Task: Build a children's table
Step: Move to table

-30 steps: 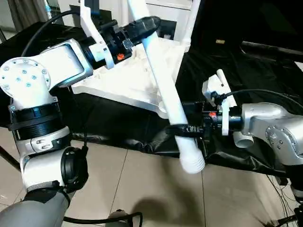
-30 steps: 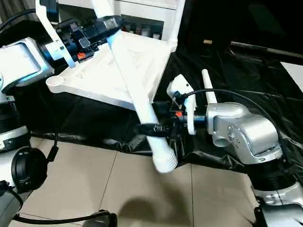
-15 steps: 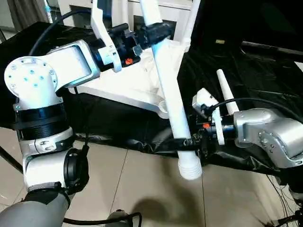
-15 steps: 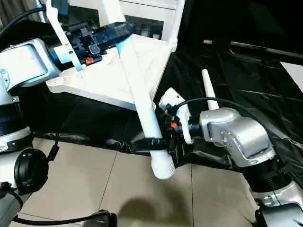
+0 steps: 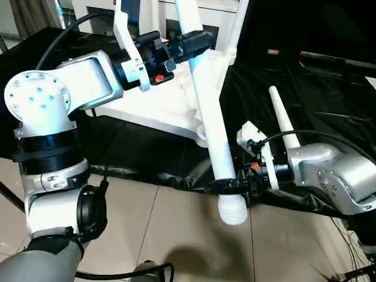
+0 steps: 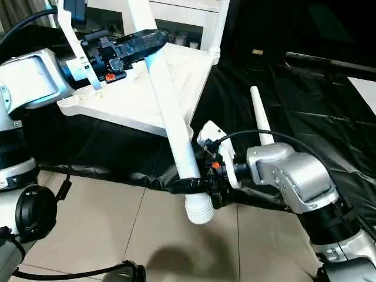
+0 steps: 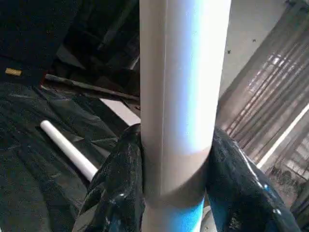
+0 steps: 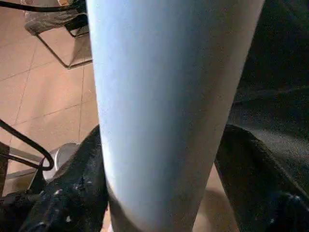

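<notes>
Assembly looks early: both the left end effector (image 5: 191, 42) and right end effector (image 5: 232, 186) clamp one leg (image 5: 207, 111) aloft, above the table top (image 5: 158, 100), while a second leg (image 5: 284, 122) lies beyond the right end effector.

Silver forearms (image 5: 76, 82), black joint rings, black cables, white wrist brackets.

Leg (image 5: 210, 126) steeper, threaded end lower, right tool (image 5: 234, 186) nearer.
</notes>
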`<state>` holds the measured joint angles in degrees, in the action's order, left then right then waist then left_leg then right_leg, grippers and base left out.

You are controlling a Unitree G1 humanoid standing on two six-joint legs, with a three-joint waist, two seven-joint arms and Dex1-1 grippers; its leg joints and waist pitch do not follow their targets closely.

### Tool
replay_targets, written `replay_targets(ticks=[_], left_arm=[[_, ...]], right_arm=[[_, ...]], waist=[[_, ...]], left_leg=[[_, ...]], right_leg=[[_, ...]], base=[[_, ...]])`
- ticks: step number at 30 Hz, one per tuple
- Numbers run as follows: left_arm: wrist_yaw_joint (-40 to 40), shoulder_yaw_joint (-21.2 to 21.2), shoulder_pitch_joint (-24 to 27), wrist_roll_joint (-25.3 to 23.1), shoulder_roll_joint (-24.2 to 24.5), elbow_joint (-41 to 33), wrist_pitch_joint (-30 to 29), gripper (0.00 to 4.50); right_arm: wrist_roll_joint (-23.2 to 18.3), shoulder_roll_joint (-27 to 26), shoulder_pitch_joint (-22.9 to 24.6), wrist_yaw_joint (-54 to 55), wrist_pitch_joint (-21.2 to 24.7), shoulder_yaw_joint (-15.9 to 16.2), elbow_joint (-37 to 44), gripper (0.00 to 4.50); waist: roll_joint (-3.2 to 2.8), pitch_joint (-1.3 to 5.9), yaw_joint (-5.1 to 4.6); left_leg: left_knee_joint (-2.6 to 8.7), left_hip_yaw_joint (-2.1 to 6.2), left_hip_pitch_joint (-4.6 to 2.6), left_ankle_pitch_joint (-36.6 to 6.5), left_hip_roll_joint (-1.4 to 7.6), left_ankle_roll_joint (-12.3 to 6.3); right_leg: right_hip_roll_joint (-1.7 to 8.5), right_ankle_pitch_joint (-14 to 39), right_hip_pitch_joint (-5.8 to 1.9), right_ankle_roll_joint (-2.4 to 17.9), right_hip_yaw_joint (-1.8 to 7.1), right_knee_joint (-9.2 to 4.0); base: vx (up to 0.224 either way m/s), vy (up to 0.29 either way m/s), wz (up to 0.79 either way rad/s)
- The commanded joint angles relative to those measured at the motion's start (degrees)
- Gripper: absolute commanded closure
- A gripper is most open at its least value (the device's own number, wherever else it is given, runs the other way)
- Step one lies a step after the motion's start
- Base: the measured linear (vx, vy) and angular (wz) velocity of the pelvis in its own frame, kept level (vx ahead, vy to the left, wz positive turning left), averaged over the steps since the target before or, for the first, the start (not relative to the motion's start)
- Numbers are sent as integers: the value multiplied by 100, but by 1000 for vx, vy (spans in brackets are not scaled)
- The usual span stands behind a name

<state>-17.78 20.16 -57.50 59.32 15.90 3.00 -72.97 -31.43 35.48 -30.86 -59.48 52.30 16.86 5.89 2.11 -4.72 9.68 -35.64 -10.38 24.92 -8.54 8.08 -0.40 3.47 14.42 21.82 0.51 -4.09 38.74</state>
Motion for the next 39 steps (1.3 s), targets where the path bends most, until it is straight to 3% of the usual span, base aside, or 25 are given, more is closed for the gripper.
replay_targets(ticks=[1, 3, 13, 21, 22, 25, 26, 27, 30, 33, 34, 36, 37, 38, 39], left_arm=[[-99, -97, -10, 8, 41, -58, 73, 300], [-118, -112, -11, -6, 55, -58, 85, 300], [-156, -122, -9, -5, 78, -67, 97, 300], [-149, -186, 39, -49, 50, -127, 156, 300], [-77, -87, 63, 21, -59, -149, 236, 244], [184, 187, 41, 139, -307, -152, 496, 227], [365, 319, 63, 2, -498, -229, 986, 227], [365, 319, 63, 2, -498, -229, 986, 208], [344, 360, 128, -213, -617, -351, 1589, 191], [933, 1219, -6, 206, -1315, -451, 2765, 190], [1093, 1419, -8, 322, -1473, -508, 3005, 190], [1178, 1495, 23, 337, -1534, -574, 3105, 190], [1332, 1113, 424, -480, -1330, -987, 3102, 190], [1362, 625, 724, -1150, -1019, -1246, 2984, 190], [1365, 494, 810, -1307, -931, -1311, 2984, 190]], right_arm=[[29, 75, 73, -42, 60, -14, -51, 168], [28, 78, 80, -50, 63, -15, -54, 168], [45, 42, 134, -45, 54, -16, -97, 258], [46, -62, 168, 22, -1, -87, -98, 264], [21, -141, 180, 100, -19, -167, -126, 264], [-54, -285, 204, 229, -62, -351, -170, 264], [-259, -575, 258, 464, -205, -758, -216, 264], [-259, -575, 258, 464, -205, -758, -216, 264], [-637, -930, 289, 741, -246, -1323, -227, 264], [-1295, -1322, 366, 1237, -258, -2201, -130, 264], [-1376, -1394, 410, 1393, -303, -2391, -98, 264], [-1355, -1425, 448, 1505, -348, -2468, -63, 264], [-821, -1470, 569, 2017, -577, -2474, 127, 264], [-430, -1467, 627, 2314, -748, -2414, 204, 264], [-313, -1459, 649, 2381, -802, -2376, 229, 264]], waist=[[-2, 495, -5], [1, 493, -3], [3, 490, -6], [-6, 494, -3], [-17, 495, -4], [10, 492, -1], [26, 495, 2], [42, 496, 5], [11, 510, 8], [-5, 516, 23], [7, 509, 26], [15, 513, 23], [-52, 477, -8], [-52, 477, -8], [-56, 477, -28]], left_leg=[[396, 268, -285, -920, 567, 329], [399, 268, -280, -929, 566, 331], [399, 271, -289, -914, 572, 333], [394, 270, -285, -915, 571, 332], [397, 273, -285, -947, 569, 349], [392, 271, -277, -953, 576, 333], [389, 271, -269, -924, 571, 307], [391, 271, -266, -924, 581, 283], [396, 273, -276, -881, 587, 245], [382, 276, -278, -949, 599, 247], [392, 277, -269, -1019, 596, 247], [388, 279, -266, -960, 581, 245], [457, 317, -278, -1061, 625, 372], [457, 317, -278, -1061, 625, 372], [483, 312, -296, -1105, 612, 485]], right_leg=[[675, 180, -220, 1053, 375, -521], [682, 192, -226, 1050, 377, -524], [676, 215, -215, 1048, 373, -517], [680, 134, -219, 1089, 369, -514], [683, 160, -221, 1097, 367, -514], [707, 110, -228, 1187, 368, -522], [709, 97, -239, 1192, 366, -520], [724, 94, -241, 1196, 374, -532], [693, 52, -227, 1161, 357, -517], [727, -123, -236, 1284, 352, -518], [718, -195, -243, 1364, 343, -518], [710, -183, -254, 1281, 342, -516], [666, 62, -203, 971, 349, -532], [666, 62, -203, 971, 349, -532], [647, 272, -186, 682, 357, -537]], base=[[0, 0, 0], [0, 0, 0], [0, 0, 0], [0, 0, 0], [0, 0, 0], [0, 0, 0], [0, 0, 0], [0, 0, 0], [0, 0, 0], [0, 0, 0], [0, 0, 0], [0, 0, 0], [0, 0, 0], [0, 0, 0], [0, 0, 0]])
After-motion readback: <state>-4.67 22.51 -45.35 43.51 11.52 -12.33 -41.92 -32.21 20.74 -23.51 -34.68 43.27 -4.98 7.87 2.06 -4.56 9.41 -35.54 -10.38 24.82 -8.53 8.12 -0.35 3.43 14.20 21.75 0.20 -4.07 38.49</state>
